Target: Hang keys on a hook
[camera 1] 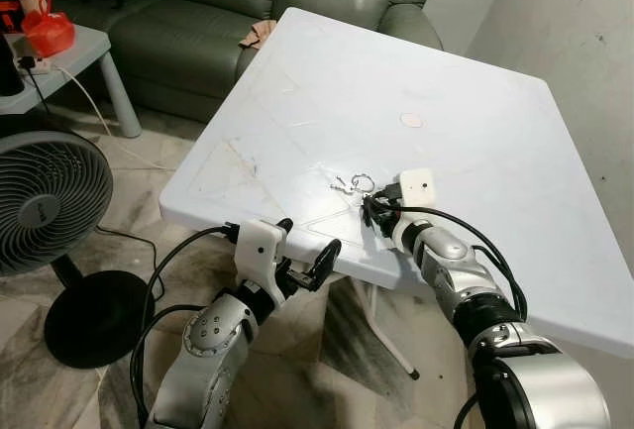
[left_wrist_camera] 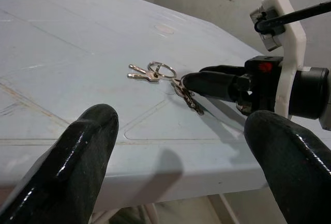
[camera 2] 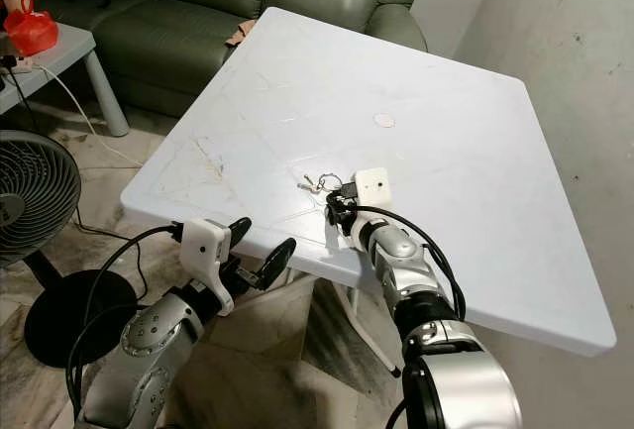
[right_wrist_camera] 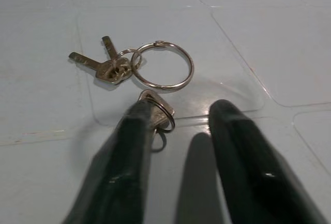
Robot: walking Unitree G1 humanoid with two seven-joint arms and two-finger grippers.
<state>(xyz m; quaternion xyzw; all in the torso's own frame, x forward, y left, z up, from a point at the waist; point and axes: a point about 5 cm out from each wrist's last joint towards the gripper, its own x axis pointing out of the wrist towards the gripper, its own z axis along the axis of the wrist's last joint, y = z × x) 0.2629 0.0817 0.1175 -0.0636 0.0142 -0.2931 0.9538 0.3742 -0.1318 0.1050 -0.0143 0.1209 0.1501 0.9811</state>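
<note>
Right claw point(right_wrist_camera: 178, 125) parted at three keys point(right_wrist_camera: 111, 69) on one ring point(right_wrist_camera: 164, 64), white table point(camera 1: 495, 102), left claw point(camera 1: 309, 246) wide below edge.

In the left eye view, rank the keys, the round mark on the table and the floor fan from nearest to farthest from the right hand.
1. Keys: on the table, at the right hand's fingertips.
2. Round mark: farther in on the tabletop.
3. Floor fan: on the floor, far to the robot's left.

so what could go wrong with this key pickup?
1. The right gripper is open, one finger over a key: closing may pinch only that key and miss the ring.
2. The keys lie flat on the table: the fingers may push them instead.
</note>
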